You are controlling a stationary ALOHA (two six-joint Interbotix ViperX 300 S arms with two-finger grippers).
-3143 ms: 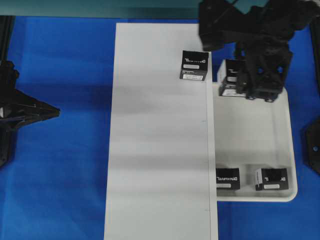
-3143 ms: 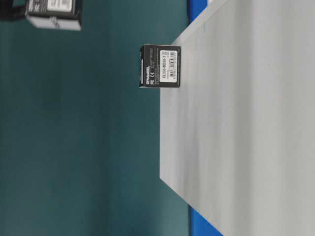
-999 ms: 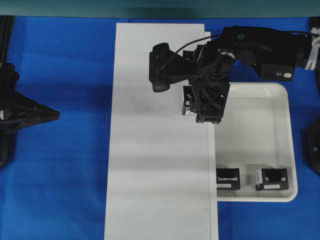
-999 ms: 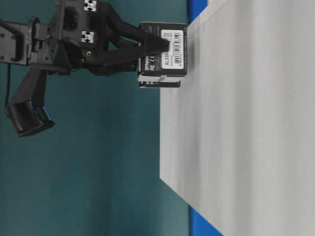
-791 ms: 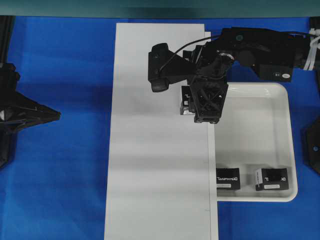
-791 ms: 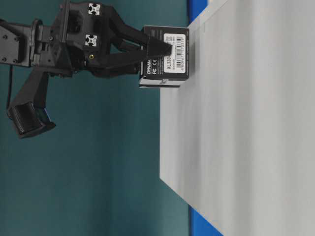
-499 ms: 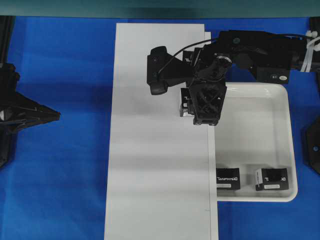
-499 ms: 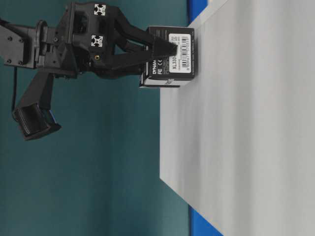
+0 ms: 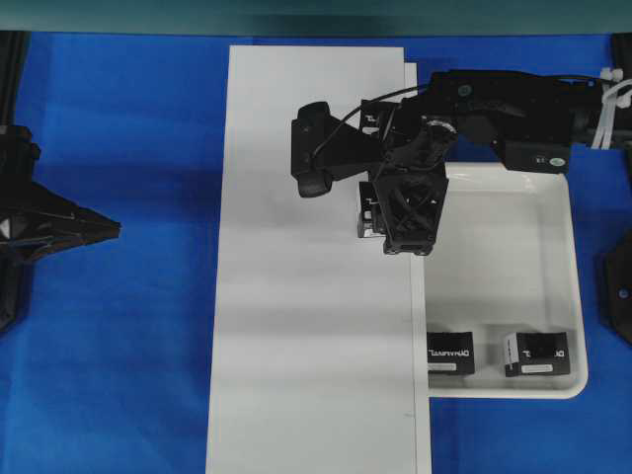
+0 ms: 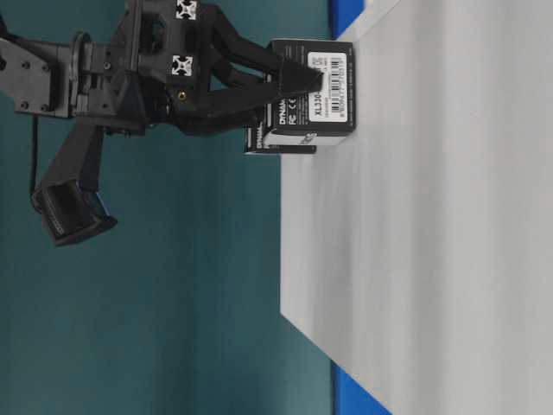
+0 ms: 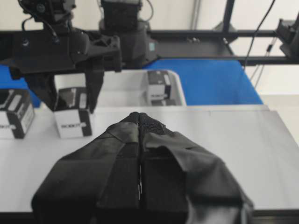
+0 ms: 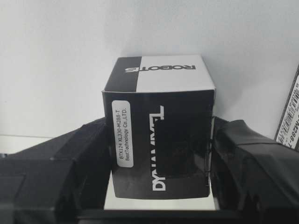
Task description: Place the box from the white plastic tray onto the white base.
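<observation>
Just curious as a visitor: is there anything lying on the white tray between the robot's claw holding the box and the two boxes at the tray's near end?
Nothing. In the overhead view the white plastic tray is bare between the right gripper and the two boxes.

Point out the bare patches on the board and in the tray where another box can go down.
The white base is bare below the right gripper and along its left side. The white plastic tray has bare floor above its two boxes. Crowded: the base's upper right, where the held box nears a placed one.
</observation>
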